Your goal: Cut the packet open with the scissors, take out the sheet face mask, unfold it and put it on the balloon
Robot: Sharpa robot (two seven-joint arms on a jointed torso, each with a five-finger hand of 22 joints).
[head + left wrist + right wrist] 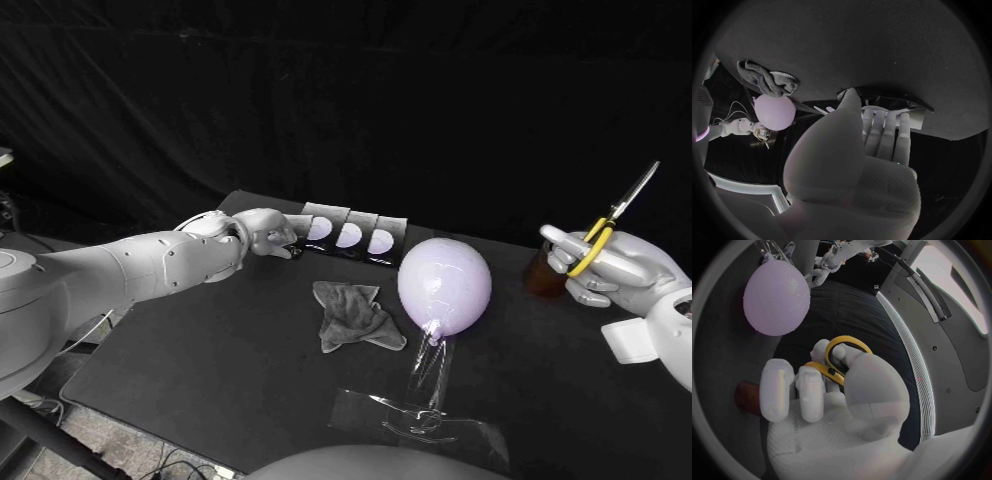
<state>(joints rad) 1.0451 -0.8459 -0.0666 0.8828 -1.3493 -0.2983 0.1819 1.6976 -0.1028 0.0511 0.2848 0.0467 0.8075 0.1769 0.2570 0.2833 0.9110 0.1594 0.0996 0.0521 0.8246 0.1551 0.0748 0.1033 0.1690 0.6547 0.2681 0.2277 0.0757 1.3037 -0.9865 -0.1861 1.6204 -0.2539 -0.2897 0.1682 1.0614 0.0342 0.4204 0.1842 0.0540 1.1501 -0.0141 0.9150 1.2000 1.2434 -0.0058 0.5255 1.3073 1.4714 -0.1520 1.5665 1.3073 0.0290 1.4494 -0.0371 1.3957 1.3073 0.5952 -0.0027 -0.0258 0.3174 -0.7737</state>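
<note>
Four dark face mask packets [349, 234] stand in a row at the table's far side. My left hand [265, 232] is at the leftmost packet [891, 101]. Its thumb lies on the packet's edge and its fingers [887, 131] stretch along it, but I cannot tell if it grips. My right hand [611, 266] is raised at the right and holds the yellow-handled scissors [611, 222] with the blades pointing up. The yellow handle [841, 351] sits around the fingers of that hand [820, 395]. The pale purple balloon [444, 284] stands mid-table, between the two hands.
The balloon is on a clear stand [427, 408] near the front edge. A crumpled grey cloth [355, 315] lies left of the balloon. A brown holder [544, 270] stands on the table just behind my right hand.
</note>
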